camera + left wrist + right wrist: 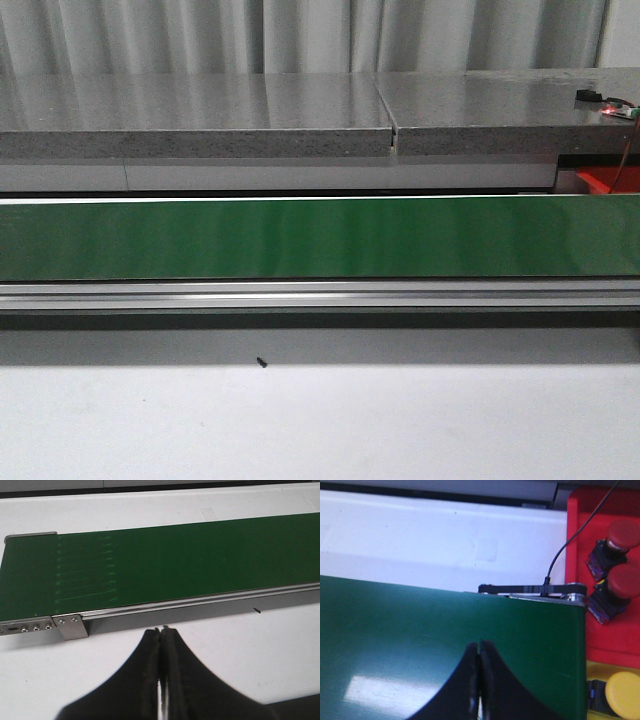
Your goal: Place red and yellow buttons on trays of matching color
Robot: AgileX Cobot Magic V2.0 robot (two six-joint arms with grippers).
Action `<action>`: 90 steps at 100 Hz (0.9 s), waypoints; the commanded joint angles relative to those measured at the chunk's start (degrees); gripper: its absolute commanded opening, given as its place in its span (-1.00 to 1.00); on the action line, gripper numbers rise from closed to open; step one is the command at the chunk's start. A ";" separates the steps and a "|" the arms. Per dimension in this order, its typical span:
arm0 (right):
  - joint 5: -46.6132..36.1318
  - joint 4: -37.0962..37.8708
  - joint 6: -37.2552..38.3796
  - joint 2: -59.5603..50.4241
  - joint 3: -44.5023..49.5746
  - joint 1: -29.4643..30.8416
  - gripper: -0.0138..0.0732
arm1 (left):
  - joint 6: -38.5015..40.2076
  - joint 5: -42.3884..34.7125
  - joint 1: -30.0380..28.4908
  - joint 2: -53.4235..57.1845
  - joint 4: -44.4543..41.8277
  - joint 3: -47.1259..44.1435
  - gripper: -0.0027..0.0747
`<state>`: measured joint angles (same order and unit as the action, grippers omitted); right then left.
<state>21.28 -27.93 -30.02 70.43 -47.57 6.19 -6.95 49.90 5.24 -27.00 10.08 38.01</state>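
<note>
In the right wrist view two red buttons (624, 534) (622, 584) on purple bases lie on the red tray (580, 540), past the end of the green belt (420, 630). A yellow button (623, 694) lies on the yellow tray (600, 669) beside it. My right gripper (479, 644) hangs shut and empty over the belt. My left gripper (161, 629) is shut and empty over the white table, just in front of the belt's rail (200, 605). A corner of the red tray (605, 182) shows in the front view. Neither gripper appears there.
The green belt (320, 236) runs across the front view, with an aluminium rail (320, 294) in front and a grey stone shelf (200, 130) behind. A small black speck (261, 362) lies on the white table. A black cable (565, 550) runs to the belt's end.
</note>
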 commanded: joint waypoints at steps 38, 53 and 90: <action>-1.29 -1.04 -0.50 -15.79 -1.28 -0.11 -0.83 | 0.01 -3.60 0.44 -0.38 1.18 1.32 -0.98; -2.86 -2.36 -0.50 -18.56 0.02 -0.11 -0.83 | 0.01 -3.60 0.44 -0.38 1.18 1.32 -0.98; -14.35 -4.86 -0.50 -30.89 14.07 -0.11 -0.83 | 0.01 -3.60 0.44 -0.38 1.18 1.32 -0.98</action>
<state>12.38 -31.40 -30.02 42.54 -34.08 6.19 -7.04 49.90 5.24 -27.00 10.08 38.01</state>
